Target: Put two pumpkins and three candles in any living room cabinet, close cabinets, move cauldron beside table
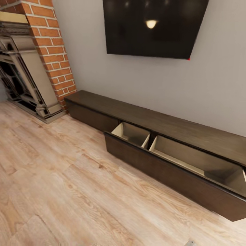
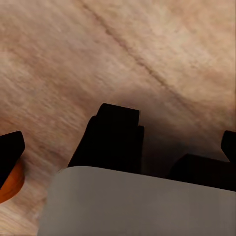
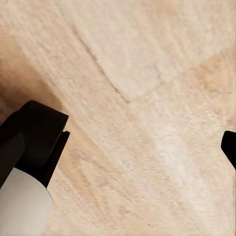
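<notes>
Bare wooden floor (image 1: 68,191) lies nearest the head camera, running up to the cabinet (image 1: 143,118), the long dark unit against the grey wall under a black wall screen (image 1: 152,27). Its wide drawer (image 1: 191,164) at the right end stands pulled out, and both pale compartments look empty as far as they show. The drawer front toward the brick fireplace (image 1: 27,68) end sits flush.

Over the floor hangs the left pincer (image 2: 167,147); whether it is spread or pressed together I cannot tell. An orange sliver at the edge of its wrist view is probably one of the pumpkins (image 2: 12,184), half hidden behind a dark finger; whether it is held or merely lying on the floor I cannot tell. The right pincer (image 3: 137,142) is spread wide over floorboards, pinching nothing.

My reading: nothing is stored yet, so pumpkins, candles, drawer closing and cauldron placement all remain.
</notes>
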You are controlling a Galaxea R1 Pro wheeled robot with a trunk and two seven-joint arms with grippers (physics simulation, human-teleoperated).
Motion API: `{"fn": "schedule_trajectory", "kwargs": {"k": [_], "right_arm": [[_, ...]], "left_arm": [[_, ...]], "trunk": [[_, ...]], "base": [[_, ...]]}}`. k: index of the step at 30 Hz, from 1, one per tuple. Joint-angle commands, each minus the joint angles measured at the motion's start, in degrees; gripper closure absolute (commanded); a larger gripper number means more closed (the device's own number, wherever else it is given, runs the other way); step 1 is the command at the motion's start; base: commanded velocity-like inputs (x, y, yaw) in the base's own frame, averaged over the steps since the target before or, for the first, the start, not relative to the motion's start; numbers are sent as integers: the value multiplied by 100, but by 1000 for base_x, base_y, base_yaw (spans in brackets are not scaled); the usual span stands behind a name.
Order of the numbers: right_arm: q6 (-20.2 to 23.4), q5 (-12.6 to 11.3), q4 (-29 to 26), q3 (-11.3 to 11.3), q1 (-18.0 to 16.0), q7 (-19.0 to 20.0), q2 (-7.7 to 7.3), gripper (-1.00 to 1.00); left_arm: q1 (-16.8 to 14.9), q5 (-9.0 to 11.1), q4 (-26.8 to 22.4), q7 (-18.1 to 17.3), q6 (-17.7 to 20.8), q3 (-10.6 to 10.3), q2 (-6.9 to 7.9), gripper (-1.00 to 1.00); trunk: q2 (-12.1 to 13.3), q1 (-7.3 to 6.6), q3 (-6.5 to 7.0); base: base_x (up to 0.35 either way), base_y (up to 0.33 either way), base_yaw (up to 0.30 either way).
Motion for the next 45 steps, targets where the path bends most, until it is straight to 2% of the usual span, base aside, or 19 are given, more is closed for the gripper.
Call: {"fn": "schedule_trajectory", "kwargs": {"k": [1,12,25,45], "right_arm": [[0,0,0,0,0,0,0,-100],[0,0,2,0,0,0,0,-100],[0,0,3,-1,0,0,0,-100],[0,0,8,0,0,0,7,-100]], "left_arm": [[0,0,0,-4,-1,0,0,-100],[0,-15,-5,-16,-7,0,-6,-100],[0,-12,-7,-18,-7,0,-6,-100],[0,-9,0,-15,-7,0,-3,-100]], "trunk": [[0,0,0],[0,0,0],[0,0,0],[0,0,0]], "base": [[0,0,289],[0,-21,289],[0,-277,289],[0,-12,289]]}}
